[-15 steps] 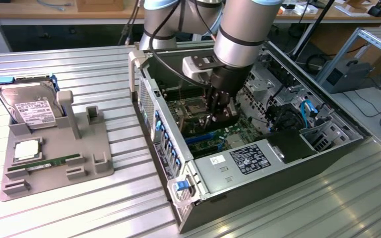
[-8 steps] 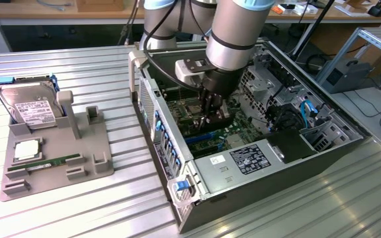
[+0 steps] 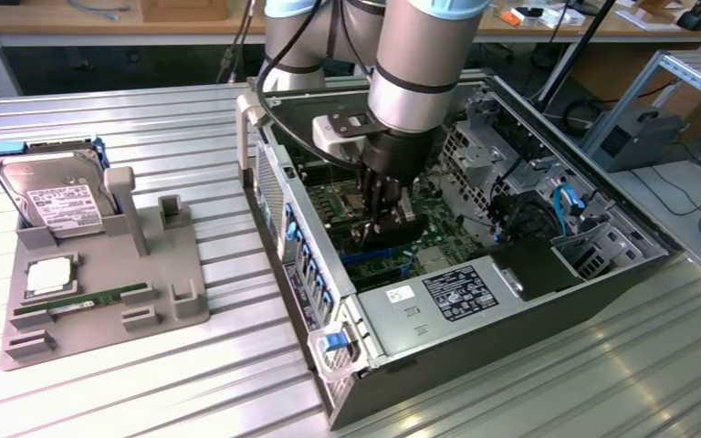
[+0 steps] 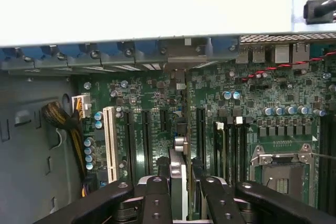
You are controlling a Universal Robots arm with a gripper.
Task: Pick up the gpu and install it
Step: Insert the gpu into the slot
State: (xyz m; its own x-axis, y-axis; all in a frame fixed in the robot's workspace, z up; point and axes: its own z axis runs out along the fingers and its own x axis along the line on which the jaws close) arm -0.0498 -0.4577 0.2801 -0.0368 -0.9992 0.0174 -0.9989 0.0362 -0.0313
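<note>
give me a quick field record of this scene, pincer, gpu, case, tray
pincer: down inside the open computer case, shut on the gpu
gpu: held edge-on between the fingers, standing over the motherboard's expansion slots, its bracket end toward the case's rear slot wall
computer case: lying on its side, side panel off, motherboard exposed
cpu socket: empty, beside the card
parts tray: at the exterior view's left, holds the hard drive and green memory stick
install status: seating in the slot cannot be told
</note>
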